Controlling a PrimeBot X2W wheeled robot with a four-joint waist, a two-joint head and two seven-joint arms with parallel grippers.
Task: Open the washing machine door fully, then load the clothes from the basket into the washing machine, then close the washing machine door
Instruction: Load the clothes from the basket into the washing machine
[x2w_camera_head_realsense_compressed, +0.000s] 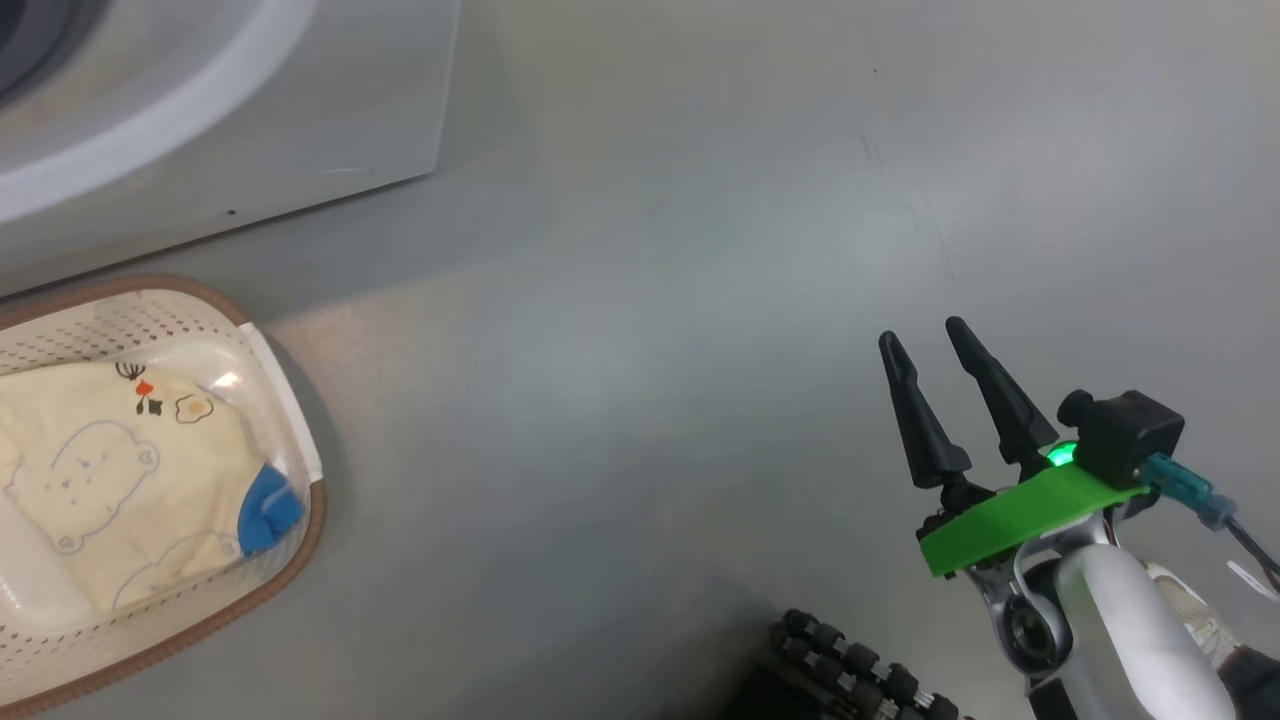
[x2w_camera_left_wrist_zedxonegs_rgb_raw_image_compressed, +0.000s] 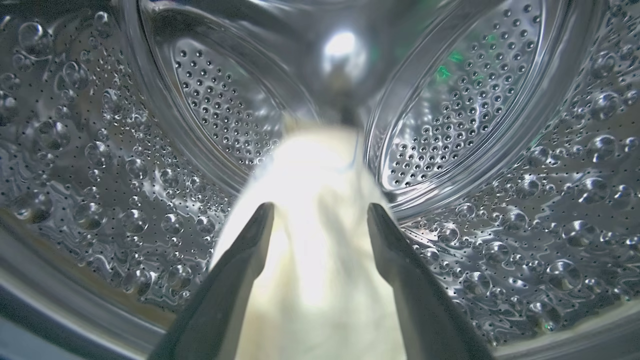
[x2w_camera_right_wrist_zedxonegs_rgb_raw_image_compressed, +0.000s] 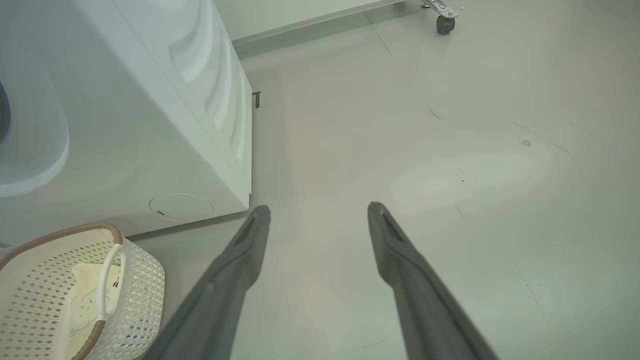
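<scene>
Lying in the steel drum of the washing machine, one pale yellow garment is seen in the left wrist view. Its long axis runs away from the left gripper towards the drum's back, where it narrows. The left gripper's two fingers are spread wide on either side of it and nothing is clamped. Whether the cloth is touched by them cannot be told, as it is blurred and glaring.

In the head view the basket is set on the grey floor just before the washing machine, its rounded end with one white handle pointed towards open floor. One bear-print garment is laid flat in it, and one blue fabric piece is tucked against the end wall beside it. The right gripper is held over bare floor, well apart from the basket, its two fingers parted and empty.
</scene>
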